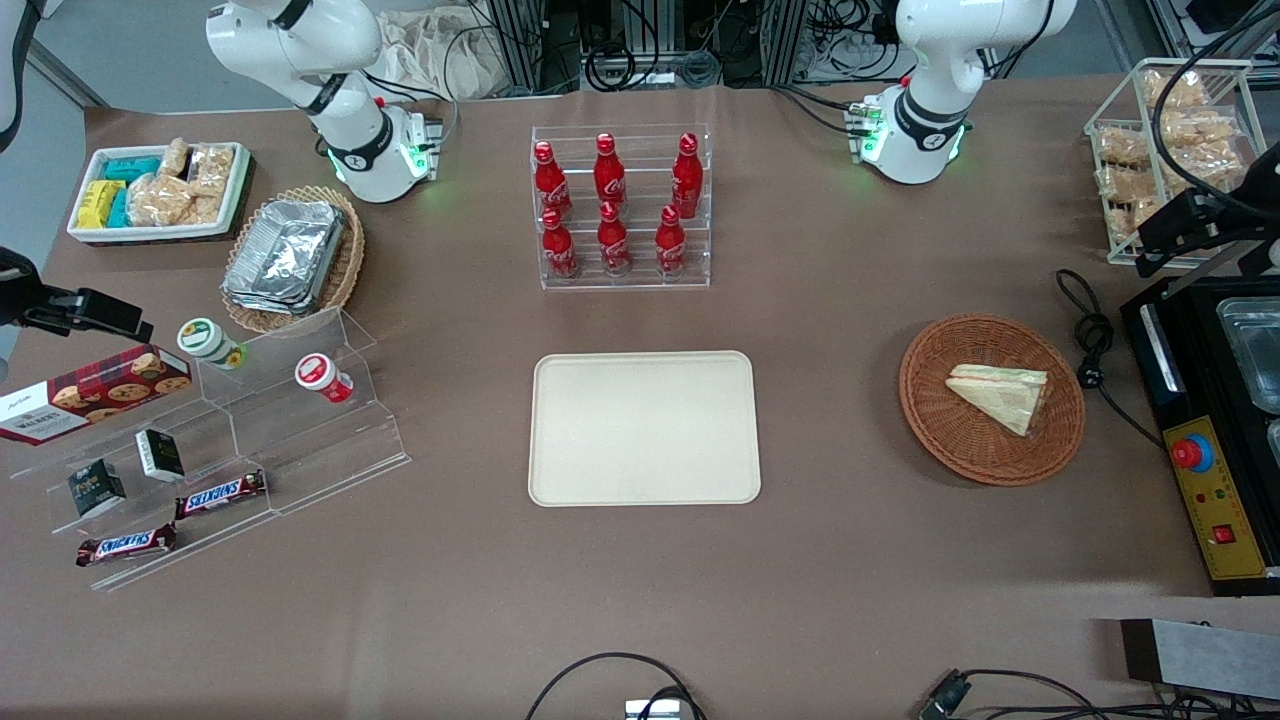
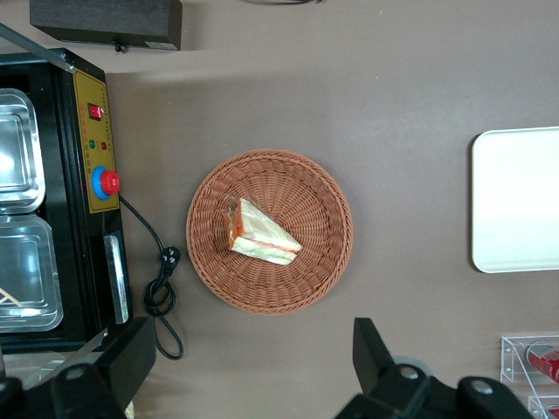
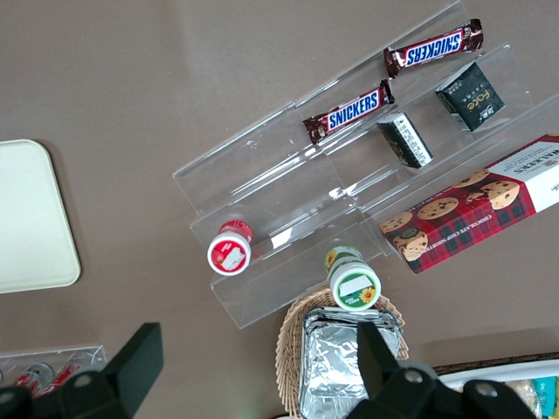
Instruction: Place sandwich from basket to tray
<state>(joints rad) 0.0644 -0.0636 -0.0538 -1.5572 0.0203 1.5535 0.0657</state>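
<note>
Sandwich (image 1: 1001, 395) lies in the basket (image 1: 940, 425), well apart from the bare tray (image 1: 644, 427) toward the working arm's end of the table. The gripper (image 2: 249, 371) hovers apparently high above the basket, fingers (image 2: 371, 353) spread wide, holding nothing.

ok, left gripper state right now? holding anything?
Left gripper: open, fingers spread wide, holding nothing, hovering above the basket. The sandwich lies in the basket.
</note>
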